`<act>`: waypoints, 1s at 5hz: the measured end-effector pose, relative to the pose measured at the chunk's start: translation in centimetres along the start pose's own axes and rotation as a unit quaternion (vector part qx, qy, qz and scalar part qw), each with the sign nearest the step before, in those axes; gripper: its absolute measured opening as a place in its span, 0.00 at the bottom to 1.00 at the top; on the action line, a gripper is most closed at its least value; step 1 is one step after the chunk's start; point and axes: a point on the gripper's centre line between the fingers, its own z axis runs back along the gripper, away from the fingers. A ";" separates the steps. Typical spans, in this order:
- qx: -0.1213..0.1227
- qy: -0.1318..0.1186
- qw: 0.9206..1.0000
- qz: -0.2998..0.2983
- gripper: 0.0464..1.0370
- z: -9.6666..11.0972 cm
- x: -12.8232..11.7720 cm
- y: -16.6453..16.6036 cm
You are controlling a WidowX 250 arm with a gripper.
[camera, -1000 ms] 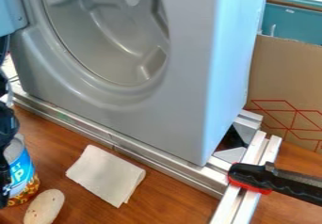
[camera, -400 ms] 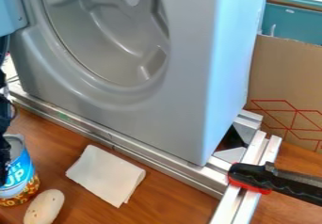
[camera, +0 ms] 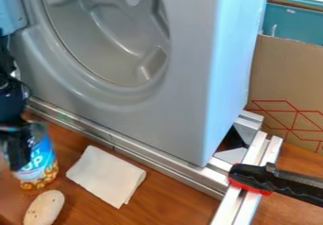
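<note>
One can (camera: 43, 159), blue and yellow label, beside the black gripper (camera: 18, 153) at the view's left edge. Clock read as seen, 12 at top. Bulk of can lies at 3 to 4 o'clock from the jaws, overlapped by them on its 9 o'clock side. Long axis roughly 12 to 6; can appears about upright. Single arm, so no nearer one to note. Jaw state: cannot tell whether spread, pressed together or pinching the can; blur and overlap.

Surroundings: pale oblong object (camera: 44, 208) on the tabletop (camera: 170, 198), just beside can, 6 o'clock. Folded white cloth (camera: 106, 176), 4 o'clock. Metal rail (camera: 135, 157) and grey machine housing (camera: 170, 120), 2 o'clock.
</note>
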 end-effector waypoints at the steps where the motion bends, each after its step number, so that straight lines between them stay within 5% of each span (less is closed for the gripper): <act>1: -0.007 -0.022 1.000 -0.010 0.96 1.1 2.9 -0.5; 3: -0.007 -0.007 1.000 -0.008 0.96 1.0 6.3 0.2; 4: 0.016 0.013 1.000 0.003 0.96 0.9 5.7 0.0; 5: 0.034 0.007 0.999 0.011 0.96 2.5 2.7 -0.6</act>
